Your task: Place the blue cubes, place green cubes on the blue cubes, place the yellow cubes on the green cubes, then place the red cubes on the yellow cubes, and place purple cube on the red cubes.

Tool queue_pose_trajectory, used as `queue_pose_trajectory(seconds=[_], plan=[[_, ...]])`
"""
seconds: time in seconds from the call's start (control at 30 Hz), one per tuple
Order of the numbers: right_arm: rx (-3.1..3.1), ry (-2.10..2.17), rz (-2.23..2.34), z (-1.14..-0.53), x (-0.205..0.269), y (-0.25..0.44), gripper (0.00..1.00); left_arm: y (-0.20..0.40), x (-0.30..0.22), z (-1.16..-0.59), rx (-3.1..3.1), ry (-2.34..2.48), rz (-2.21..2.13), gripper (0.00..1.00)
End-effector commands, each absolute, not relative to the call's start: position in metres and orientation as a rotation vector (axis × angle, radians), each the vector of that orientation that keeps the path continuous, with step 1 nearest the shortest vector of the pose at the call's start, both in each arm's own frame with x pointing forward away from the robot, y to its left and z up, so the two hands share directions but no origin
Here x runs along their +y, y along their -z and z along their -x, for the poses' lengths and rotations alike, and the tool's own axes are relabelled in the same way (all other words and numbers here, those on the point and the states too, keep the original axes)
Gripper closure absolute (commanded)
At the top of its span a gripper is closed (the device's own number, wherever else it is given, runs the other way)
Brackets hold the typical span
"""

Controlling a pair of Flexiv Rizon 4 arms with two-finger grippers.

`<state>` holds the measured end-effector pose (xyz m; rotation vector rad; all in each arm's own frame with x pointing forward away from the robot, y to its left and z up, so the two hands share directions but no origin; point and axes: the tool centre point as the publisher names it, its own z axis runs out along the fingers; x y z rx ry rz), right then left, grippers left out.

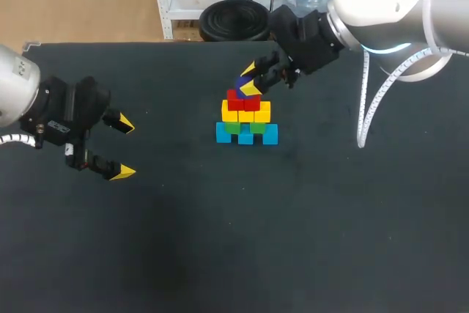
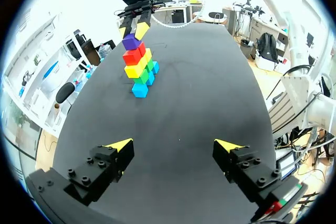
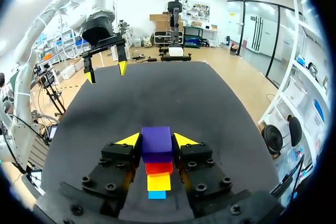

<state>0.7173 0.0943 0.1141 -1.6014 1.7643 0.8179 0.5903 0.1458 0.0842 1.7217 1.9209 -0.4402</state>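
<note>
A stepped stack stands at the table's middle: blue cubes at the bottom, green cubes on them, then yellow cubes, then red cubes. The purple cube is on top of the red ones, with my right gripper shut on it. In the right wrist view the purple cube sits between both fingers, red, yellow and blue below it. My left gripper is open and empty, well left of the stack. The left wrist view shows the stack far ahead of that gripper.
The dark table top holds no other objects. My right arm comes in over the table's far right corner, with a white cable hanging from it.
</note>
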Motion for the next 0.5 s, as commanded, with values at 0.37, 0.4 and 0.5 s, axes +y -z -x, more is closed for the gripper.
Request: queue_pose_trajectory(seconds=[0.37, 0.4, 0.5], plan=[[1.766, -0.825, 1.600, -0.7188, 0.0951, -0.1135, 0.57, -0.0828, 0.1467, -0.5911, 1.914, 0.444, -1.722, 0.00], [1.767, -0.825, 1.600, -0.7188, 0.0951, -0.1134, 0.57, -0.0828, 0.1467, -0.5911, 1.914, 0.444, -1.722, 0.00], [1.767, -0.825, 1.598, -0.7192, 0.0953, -0.1136, 0.56, -0.0828, 0.1467, -0.5911, 1.914, 0.444, -1.722, 0.00]])
